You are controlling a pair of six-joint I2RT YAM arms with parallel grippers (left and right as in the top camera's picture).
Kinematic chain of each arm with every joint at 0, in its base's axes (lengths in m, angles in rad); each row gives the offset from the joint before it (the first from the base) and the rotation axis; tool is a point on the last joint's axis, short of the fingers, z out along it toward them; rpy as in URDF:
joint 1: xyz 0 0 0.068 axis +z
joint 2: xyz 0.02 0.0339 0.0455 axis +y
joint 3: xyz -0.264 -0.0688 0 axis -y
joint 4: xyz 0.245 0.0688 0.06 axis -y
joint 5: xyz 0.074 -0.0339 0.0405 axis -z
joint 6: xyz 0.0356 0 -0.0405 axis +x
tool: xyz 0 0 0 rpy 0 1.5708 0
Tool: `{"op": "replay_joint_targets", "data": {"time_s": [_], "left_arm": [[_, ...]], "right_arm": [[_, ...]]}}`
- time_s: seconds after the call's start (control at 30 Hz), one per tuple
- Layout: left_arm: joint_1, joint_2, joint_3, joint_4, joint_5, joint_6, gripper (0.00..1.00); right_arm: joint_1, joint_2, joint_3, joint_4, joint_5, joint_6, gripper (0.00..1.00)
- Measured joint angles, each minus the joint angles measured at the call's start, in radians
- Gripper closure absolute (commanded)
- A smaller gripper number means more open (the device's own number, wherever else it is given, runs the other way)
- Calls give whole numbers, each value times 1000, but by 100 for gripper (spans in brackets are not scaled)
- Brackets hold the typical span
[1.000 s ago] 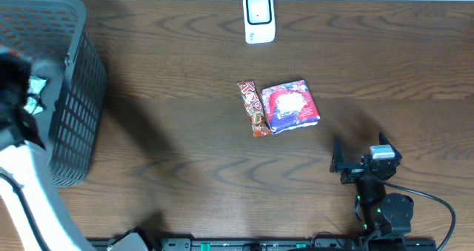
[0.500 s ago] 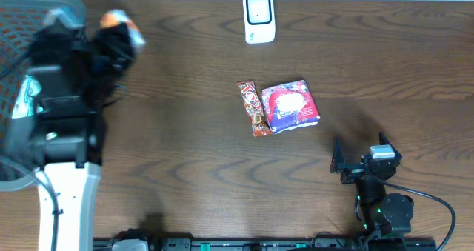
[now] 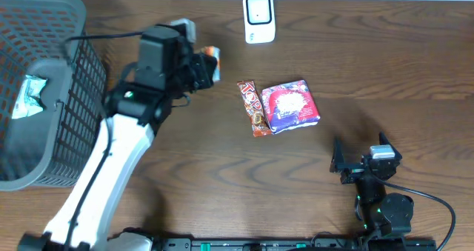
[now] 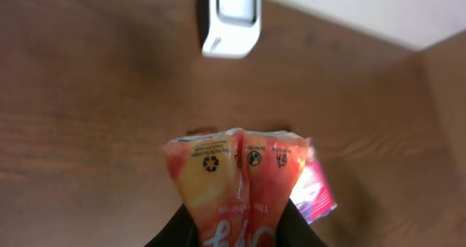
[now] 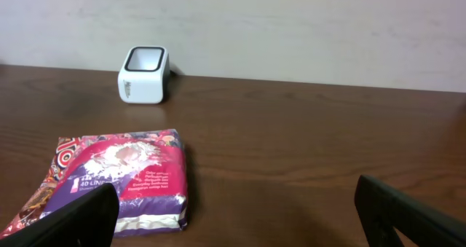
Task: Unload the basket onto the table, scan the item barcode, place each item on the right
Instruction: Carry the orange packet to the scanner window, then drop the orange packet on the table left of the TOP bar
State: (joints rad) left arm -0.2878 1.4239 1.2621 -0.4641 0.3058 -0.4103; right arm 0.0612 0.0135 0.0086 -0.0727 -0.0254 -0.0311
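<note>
While the left gripper [image 3: 201, 67] is clamping an orange snack packet [image 4: 237, 181] near the white scanner [image 3: 258, 18], the right gripper [image 3: 360, 149] (jaws spread wide) is sitting well apart, holding nothing.

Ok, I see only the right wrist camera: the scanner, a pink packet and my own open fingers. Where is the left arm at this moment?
Observer: The left gripper is left of the scanner, shut on an orange pouch.
Operator: Does the pouch point at the scanner?
Observer: In the left wrist camera its sealed end, with small recycling marks, points toward the scanner. No barcode shows on that side.
Operator: Is there anything further left that I cannot see?
Observer: A grey basket stands at the table's left end, with one pale packet inside.
</note>
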Motion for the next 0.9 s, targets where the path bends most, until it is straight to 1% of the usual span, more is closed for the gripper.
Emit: {"op": "replay_joint_targets", "data": {"time_s": [0.3, 0.5, 0.53, 0.57, 0.6, 0.63, 0.73, 0.9], "left_arm": [[-5, 200, 0, -38, 0, 23, 92], [-32, 288, 0, -52, 0, 23, 92], [-43, 299, 0, -52, 0, 23, 88], [-51, 306, 0, -52, 0, 23, 70], [-61, 313, 0, -51, 0, 29, 49], [-70, 319, 0, -51, 0, 32, 41], [-95, 327, 0, -41, 3, 23, 41], [-103, 327, 0, 36, 3, 24, 41]], "right_arm": [[0, 0, 0, 0, 0, 0, 1], [0, 0, 0, 0, 0, 0, 1], [0, 0, 0, 0, 0, 0, 1], [0, 0, 0, 0, 0, 0, 1], [0, 0, 0, 0, 0, 0, 1], [0, 0, 0, 0, 0, 0, 1], [0, 0, 0, 0, 0, 0, 1], [0, 0, 0, 0, 0, 0, 1]]}}
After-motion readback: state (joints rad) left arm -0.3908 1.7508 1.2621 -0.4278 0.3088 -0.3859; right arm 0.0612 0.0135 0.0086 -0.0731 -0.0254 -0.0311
